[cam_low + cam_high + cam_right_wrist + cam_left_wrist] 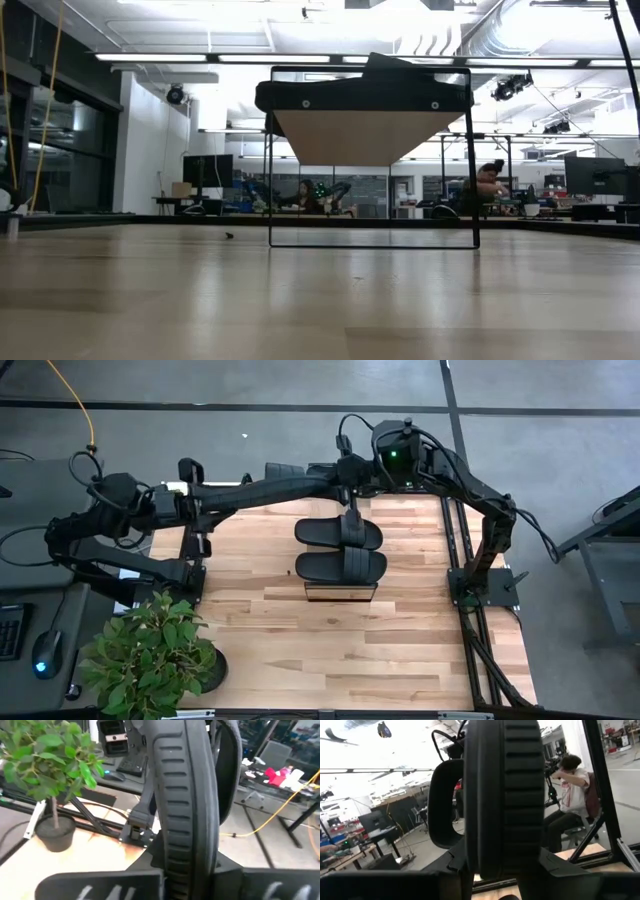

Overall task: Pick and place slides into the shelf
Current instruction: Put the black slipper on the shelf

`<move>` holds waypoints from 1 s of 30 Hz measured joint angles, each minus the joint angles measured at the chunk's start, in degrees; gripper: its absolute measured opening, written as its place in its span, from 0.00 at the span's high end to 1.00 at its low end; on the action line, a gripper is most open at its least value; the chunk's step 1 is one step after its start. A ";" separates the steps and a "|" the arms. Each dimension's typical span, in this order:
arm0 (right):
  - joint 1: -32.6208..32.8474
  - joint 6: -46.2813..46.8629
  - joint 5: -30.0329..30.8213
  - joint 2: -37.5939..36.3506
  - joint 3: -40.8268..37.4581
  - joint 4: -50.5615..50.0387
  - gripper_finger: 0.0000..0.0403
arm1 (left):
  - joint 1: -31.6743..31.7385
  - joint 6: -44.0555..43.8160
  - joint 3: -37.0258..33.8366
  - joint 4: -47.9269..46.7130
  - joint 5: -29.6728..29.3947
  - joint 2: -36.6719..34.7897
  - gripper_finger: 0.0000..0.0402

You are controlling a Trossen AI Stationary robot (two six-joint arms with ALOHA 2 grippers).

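Note:
Two black slides (338, 532) (340, 565) lie side by side, soles down, on the shelf (340, 592). In the low view the shelf's plank top (365, 135) stands on its thin frame with a slide (365, 95) on it. A third slide (502, 795) (187, 800) stands upright between my two grippers, above the shelf's far end; in the high view it is a narrow dark shape (350, 525). My left gripper (502, 872) reaches in from the table's left and my right gripper (187, 872) from the right. Both are shut on this slide. My left gripper pinches the slide's sole (502, 857) between its two fingers, below the strap (442, 795). The fingers come level from the table's left. The slide stands upright, lifted clear. My right gripper pinches the same sole (187, 857) between its two fingers, coming about level from the opposite side. The strap (227, 770) bulges to one side. The sole hides the other gripper.
A potted plant (150, 655) (45, 770) stands at the table's near left corner. Dark frame rails (462, 560) run along the right edge. A keyboard and mouse (40, 660) lie left of the table. People sit in the room beyond (570, 790).

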 joint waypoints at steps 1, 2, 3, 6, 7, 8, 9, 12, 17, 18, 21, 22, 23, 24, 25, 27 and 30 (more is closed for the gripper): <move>0.00 -0.50 0.44 0.00 0.00 -0.03 0.97 | 0.00 -0.31 -0.02 -0.52 -0.03 -0.65 0.74; 0.01 -0.98 1.04 0.00 0.00 -0.09 0.97 | 0.00 -0.80 -0.04 -1.11 -0.03 -1.35 0.74; 0.03 -1.43 1.89 0.00 0.00 -0.07 0.97 | 0.00 -1.31 -0.04 -1.42 -0.05 -1.98 0.74; 0.00 -3.68 3.85 -0.02 0.02 -0.25 0.97 | 0.00 -2.94 -0.04 -3.03 -0.13 -4.28 0.71; -0.04 -4.50 4.43 -0.04 0.04 -0.59 0.96 | 0.00 -3.66 -0.04 -3.43 -0.41 -5.03 0.69; -0.04 -5.44 5.89 -0.08 0.07 -0.95 0.96 | 0.00 -4.42 -0.02 -3.74 -0.83 -5.75 0.67; 0.15 -6.37 7.78 -0.16 0.09 -1.28 0.95 | 0.00 -5.19 -0.02 -4.14 -1.18 -6.49 0.65; 1.19 -9.57 15.77 -0.25 0.11 -3.97 0.96 | -0.07 -8.75 0.04 -5.53 -1.20 -8.29 0.60; 4.26 -15.55 25.07 -0.17 0.11 -7.65 0.97 | -0.07 -13.54 0.07 -7.98 -1.47 -9.41 0.51; 4.94 -15.93 26.00 -0.15 0.11 -7.84 0.97 | -0.07 -13.56 0.04 -8.72 -1.16 -9.43 0.50; 6.82 -17.84 28.58 -0.17 0.11 -9.45 0.97 | -0.07 -13.49 0.04 -10.69 -0.95 -9.50 0.47; 7.53 -18.23 30.38 -0.15 0.11 -9.87 0.97 | -0.07 -13.71 0.04 -11.12 -1.24 -9.48 0.46; 8.28 -18.80 32.35 -0.15 0.11 -10.33 0.97 | -0.08 -13.94 0.04 -11.43 -1.85 -9.44 0.45; 9.07 -19.25 34.32 -0.15 0.11 -10.93 0.97 | -0.11 -14.33 0.04 -11.57 -2.68 -9.41 0.45; 9.95 -19.62 36.09 -0.17 0.11 -11.62 0.97 | -0.08 -14.90 0.04 -11.52 -3.67 -9.41 0.45; 11.79 -20.06 39.20 -0.17 0.11 -12.99 0.97 | -0.05 -16.05 0.04 -11.29 -4.39 -9.46 0.45; 14.43 -20.29 43.97 -0.15 0.09 -15.09 0.97 | -0.07 -17.53 0.04 -11.11 -4.36 -9.48 0.46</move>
